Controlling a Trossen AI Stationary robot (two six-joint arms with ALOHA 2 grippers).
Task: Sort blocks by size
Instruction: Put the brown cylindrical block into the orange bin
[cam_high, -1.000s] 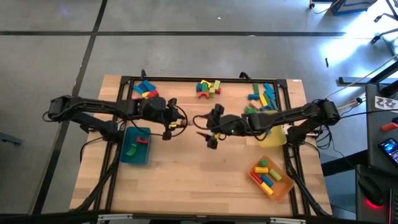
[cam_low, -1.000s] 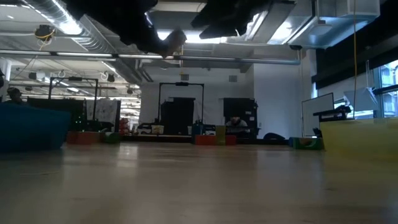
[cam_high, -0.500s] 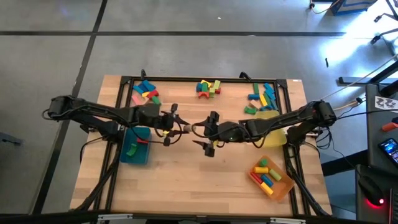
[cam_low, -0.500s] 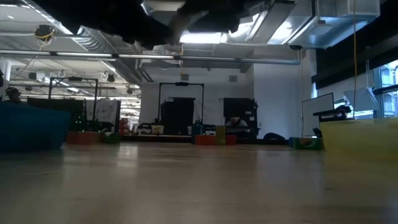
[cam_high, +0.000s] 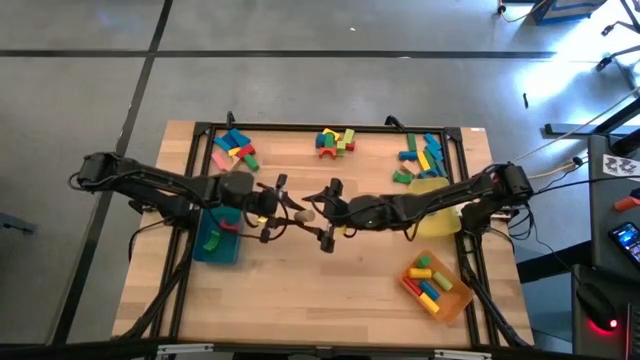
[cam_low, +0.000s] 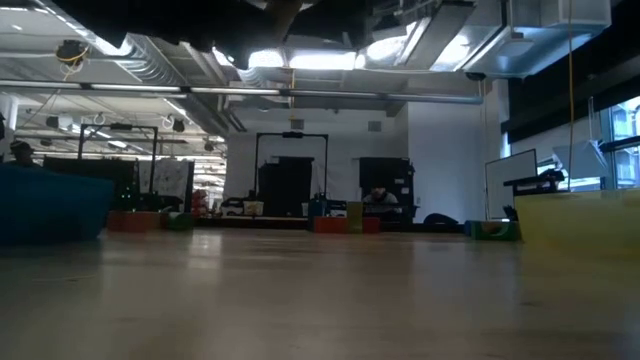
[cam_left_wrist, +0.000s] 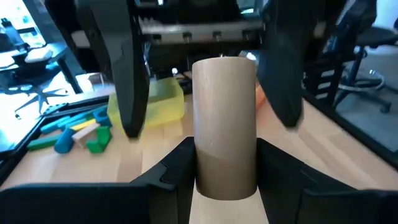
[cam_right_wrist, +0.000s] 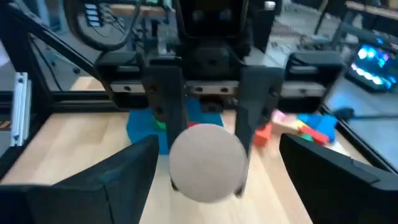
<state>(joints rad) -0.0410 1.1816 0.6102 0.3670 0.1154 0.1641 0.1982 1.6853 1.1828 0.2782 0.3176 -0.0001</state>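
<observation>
1. While the left gripper (cam_high: 287, 210) pinches a plain, unpainted wooden cylinder (cam_high: 305, 214) above mid-table, the right gripper (cam_high: 327, 213) faces it from 3 o'clock with its fingers spread wide on either side of the free end, not yet touching.
2. Judging by its look, the cylinder (cam_left_wrist: 224, 124) is light, rigid and smooth-sided; it will not crush, but a round wall may roll or slip between flat pads.
3. A sound hold for the right gripper is probably across the curved wall near the free end (cam_right_wrist: 206, 160), clear of the left fingers (cam_left_wrist: 174, 174).
4. Loose painted blocks (cam_high: 335, 141) lie at 12 o'clock, more at 11 and 1.
5. Trays sit apart: teal tray (cam_high: 212, 248) at 9, yellow tray (cam_high: 445, 222) at 3, orange tray (cam_high: 457, 299) at 4.
</observation>
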